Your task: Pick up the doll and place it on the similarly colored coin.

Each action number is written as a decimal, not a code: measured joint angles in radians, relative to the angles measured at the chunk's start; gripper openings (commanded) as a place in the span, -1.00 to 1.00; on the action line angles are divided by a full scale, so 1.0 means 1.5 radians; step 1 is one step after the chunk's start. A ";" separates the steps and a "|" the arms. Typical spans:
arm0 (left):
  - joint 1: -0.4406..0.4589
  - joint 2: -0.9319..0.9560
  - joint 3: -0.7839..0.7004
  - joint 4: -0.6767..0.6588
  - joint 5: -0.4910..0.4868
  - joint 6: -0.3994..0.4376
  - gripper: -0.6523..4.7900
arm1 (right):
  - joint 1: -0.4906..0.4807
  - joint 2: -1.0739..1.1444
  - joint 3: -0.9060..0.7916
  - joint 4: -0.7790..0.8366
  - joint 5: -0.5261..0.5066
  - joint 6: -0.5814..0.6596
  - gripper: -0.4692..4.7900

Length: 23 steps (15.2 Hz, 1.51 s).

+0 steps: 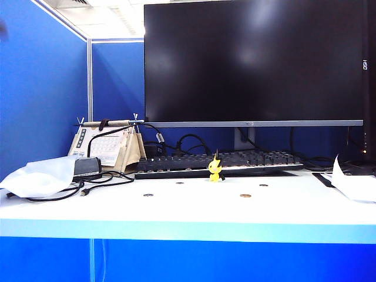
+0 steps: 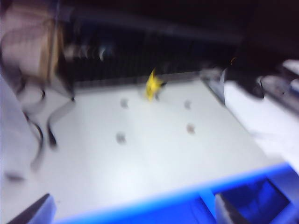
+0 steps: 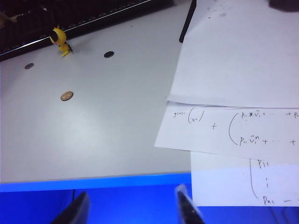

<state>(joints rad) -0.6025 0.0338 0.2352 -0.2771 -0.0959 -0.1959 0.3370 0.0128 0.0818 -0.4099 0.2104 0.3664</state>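
A: Where's the doll (image 1: pixel 215 168)?

B: Upright on the desk (image 1: pixel 188 205), just in front of the keyboard's (image 1: pixel 223 163) near edge; brass coin (image 1: pixel 245 195) near-right.

A: Claws?

B: Left claw (image 2: pixel 135 212) and right claw (image 3: pixel 133 207) hang before the desk, both parted, empty. Doll looks light, rigid; pinch its rounded body.

My left wrist view is smeared: the tiny yellow doll (image 2: pixel 152 86) is a blur, and the left gripper's dark fingertips (image 3: pixel 74 211) are cut off.

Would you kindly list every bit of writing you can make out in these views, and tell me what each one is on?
"g(x) = (x" and further handwritten maths: on the paper sheets, the rest too faint to read.
Rotated white logo on the monitor edge: too small to read.
Print on the desk calendar: too small to read.
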 measured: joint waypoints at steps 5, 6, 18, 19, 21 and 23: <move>0.000 0.091 0.092 -0.039 -0.094 -0.002 1.00 | 0.000 0.000 0.000 0.001 -0.001 0.000 0.10; 0.000 0.160 0.118 -0.080 -0.061 -0.008 1.00 | 0.000 0.000 0.000 0.001 -0.003 0.000 0.10; 0.000 0.453 0.245 -0.044 -0.071 0.024 1.00 | 0.000 0.016 0.002 0.145 -0.155 -0.002 0.40; 0.000 0.453 0.245 -0.034 -0.071 0.023 1.00 | 0.000 0.053 0.009 0.174 -0.155 -0.003 0.48; 0.000 0.453 0.245 -0.027 -0.071 0.012 1.00 | 0.000 0.236 0.077 0.278 -0.155 -0.032 0.83; 0.000 0.453 0.245 -0.028 -0.071 0.010 1.00 | 0.000 0.476 0.204 0.374 -0.190 -0.038 0.90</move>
<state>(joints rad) -0.6022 0.7135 0.6022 -0.3195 -0.2020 -0.1802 0.3374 0.7265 0.3874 0.1516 -0.0742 0.3088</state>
